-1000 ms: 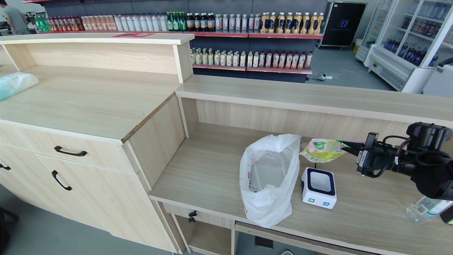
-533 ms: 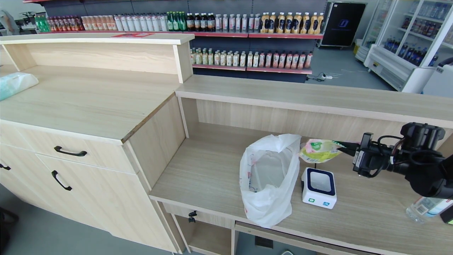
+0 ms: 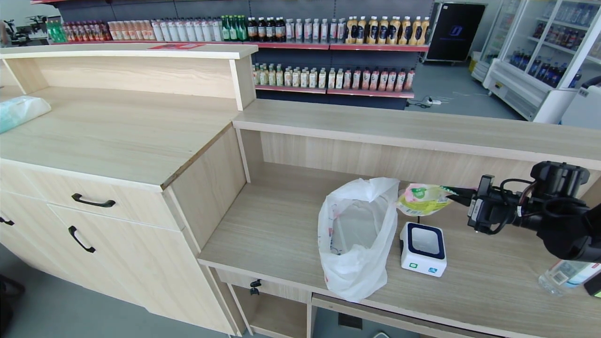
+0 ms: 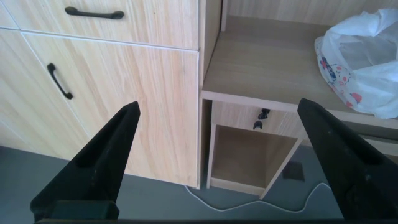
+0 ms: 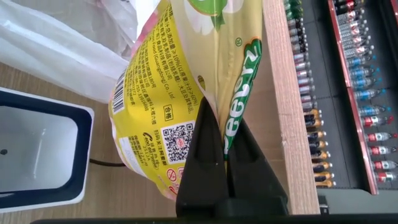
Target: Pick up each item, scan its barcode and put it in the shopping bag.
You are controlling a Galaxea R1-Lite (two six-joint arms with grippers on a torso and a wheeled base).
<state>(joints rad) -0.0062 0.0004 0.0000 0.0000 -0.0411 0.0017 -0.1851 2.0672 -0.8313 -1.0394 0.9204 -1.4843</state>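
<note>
Slightly leftward now, the right tool (image 3: 454, 196) pinches a packet (image 3: 422, 199) by its edge, just beyond the scanner (image 3: 422, 249), long axis toward the bag (image 3: 357, 234); the spread left tool (image 4: 219, 109) is farther.

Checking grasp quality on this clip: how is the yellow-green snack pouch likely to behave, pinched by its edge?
Probably light: the right tool holds the snack pouch by its flat seam alone, roughly level near the scanner. Its glossy film looks pliable and may slip or swing if moved fast.
</note>
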